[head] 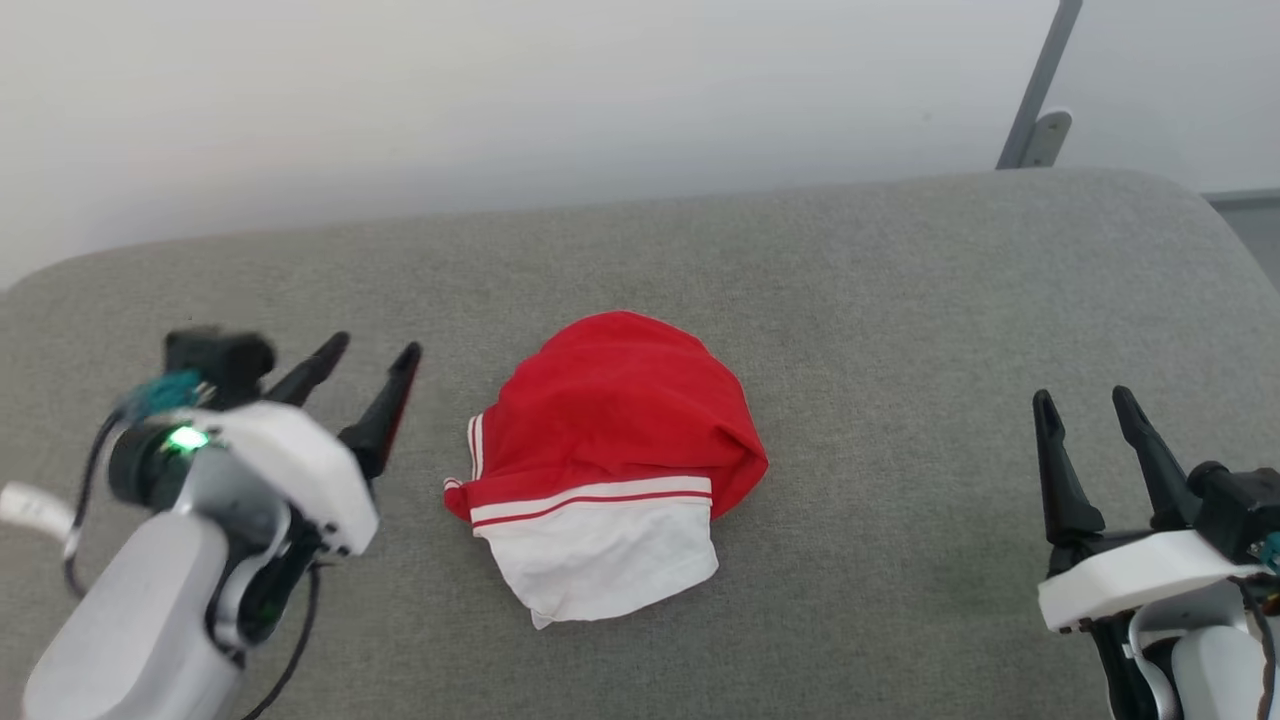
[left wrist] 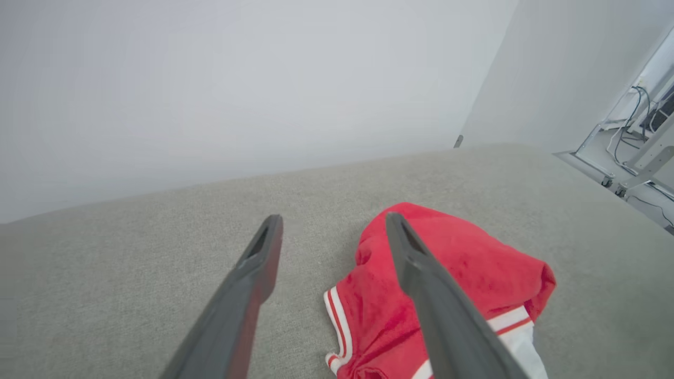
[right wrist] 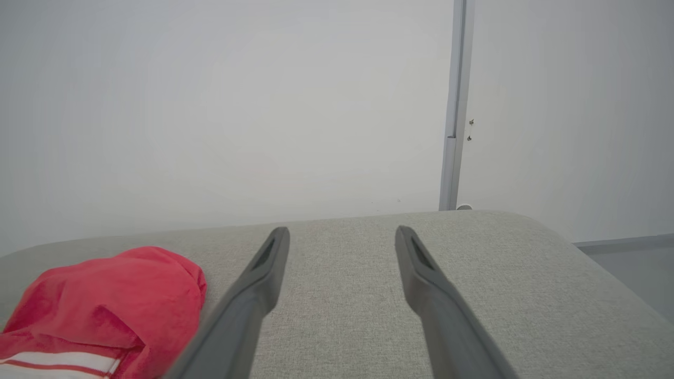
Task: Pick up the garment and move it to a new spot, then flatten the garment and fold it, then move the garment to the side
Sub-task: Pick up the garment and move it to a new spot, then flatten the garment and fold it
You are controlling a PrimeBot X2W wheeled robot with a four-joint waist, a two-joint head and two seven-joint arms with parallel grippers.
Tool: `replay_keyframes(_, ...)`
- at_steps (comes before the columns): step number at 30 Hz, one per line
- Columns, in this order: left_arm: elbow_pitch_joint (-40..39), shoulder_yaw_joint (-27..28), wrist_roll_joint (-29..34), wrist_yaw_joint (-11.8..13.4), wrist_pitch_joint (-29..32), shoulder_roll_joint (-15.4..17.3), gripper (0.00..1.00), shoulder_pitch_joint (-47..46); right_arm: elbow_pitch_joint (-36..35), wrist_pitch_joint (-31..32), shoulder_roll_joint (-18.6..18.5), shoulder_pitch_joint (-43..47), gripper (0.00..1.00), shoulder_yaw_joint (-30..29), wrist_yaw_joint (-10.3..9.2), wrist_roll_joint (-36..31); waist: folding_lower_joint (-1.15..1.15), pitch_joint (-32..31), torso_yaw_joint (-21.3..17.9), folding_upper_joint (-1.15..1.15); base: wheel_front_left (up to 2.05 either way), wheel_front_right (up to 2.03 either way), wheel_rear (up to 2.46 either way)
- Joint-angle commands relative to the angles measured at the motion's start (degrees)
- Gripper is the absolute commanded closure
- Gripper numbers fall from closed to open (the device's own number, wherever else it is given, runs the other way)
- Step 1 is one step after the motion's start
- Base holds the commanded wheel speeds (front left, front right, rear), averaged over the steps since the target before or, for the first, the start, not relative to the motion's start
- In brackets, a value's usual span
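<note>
Head view: the cushion [head: 900, 300] carries the garment [head: 610, 450], bunched at its middle, white sleeve end toward the robot. The left gripper [head: 376, 345], spread and empty, sits just left of the garment, nearer. The right gripper [head: 1082, 395], also spread and empty, is well apart.

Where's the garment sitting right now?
Head view: the garment lies bunched on the grey cushion, between the open left claw and right claw, nearer the left, touching neither.

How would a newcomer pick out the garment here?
Start at the broad grey cushioned surface below the pale wall. Near its middle lies the garment, crumpled in a heap. It alone is red, with a white part and red-and-white striped trim.
</note>
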Motion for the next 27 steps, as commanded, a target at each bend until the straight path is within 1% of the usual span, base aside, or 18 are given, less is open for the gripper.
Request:
replay_keyframes(1,-0.45,0.78,0.44,0.54,-1.6,0.48,0.0,1.25,-0.04,0.12,-0.31,0.82,0.0,0.0,-0.02,0.13,0.0,-0.43,0.4,0.0,0.0,0.0,0.0)
replay_keyframes(6,-2.7,4.3,0.82,2.47,-10.56,1.83,0.0,7.58,0.11,0.28,-0.53,1.56,0.0,0.04,-0.02,0.36,0.0,-1.4,1.13,0.0,0.0,0.0,0.0)
replay_keyframes(9,-3.82,6.31,-0.03,3.96,-14.66,1.91,0.0,11.68,0.07,0.34,-0.42,2.08,0.0,0.02,-0.02,0.24,0.0,-1.84,1.52,0.0,0.0,0.0,0.0)
replay_keyframes(13,-5.48,8.74,-0.3,5.68,-18.34,2.16,0.0,16.45,-0.08,0.68,-0.2,2.51,0.0,0.24,-0.01,0.06,0.0,-2.22,2.2,0.0,0.0,0.0,0.0)
replay_keyframes(16,-6.12,10.7,-0.56,6.08,-19.8,1.84,0.0,19.42,-0.14,0.94,-0.15,2.98,0.0,0.38,-0.02,-0.03,0.0,-2.34,2.74,0.0,0.0,0.0,0.0)
replay_keyframes(19,-6.85,12.7,-0.33,5.86,-20.49,1.36,0.0,22.11,-0.43,1.13,0.21,3.17,0.0,1.03,-0.01,0.08,0.0,-2.42,3.14,0.0,0.0,0.0,0.0)
replay_keyframes(21,-7.82,13.76,0.75,5.26,-20.78,1.2,0.0,23.77,-0.51,1.5,0.05,3.4,0.0,1.5,-0.01,0.25,0.0,-2.42,3.38,0.0,0.0,0.0,0.0)
replay_keyframes(23,-8.35,15.64,1.45,5.16,-20.81,0.39,0.0,25.26,-0.4,1.56,-0.19,3.54,0.0,1.91,-0.02,0.6,0.0,-2.4,3.63,0.0,0.0,0.0,0.0)
replay_keyframes(27,-10.08,19.87,3.82,3.95,-20.87,-1.74,0.0,27.87,-0.3,1.71,-0.5,3.78,0.0,2.4,-0.01,1.03,0.0,-2.38,4.03,0.0,0.0,0.0,0.0)
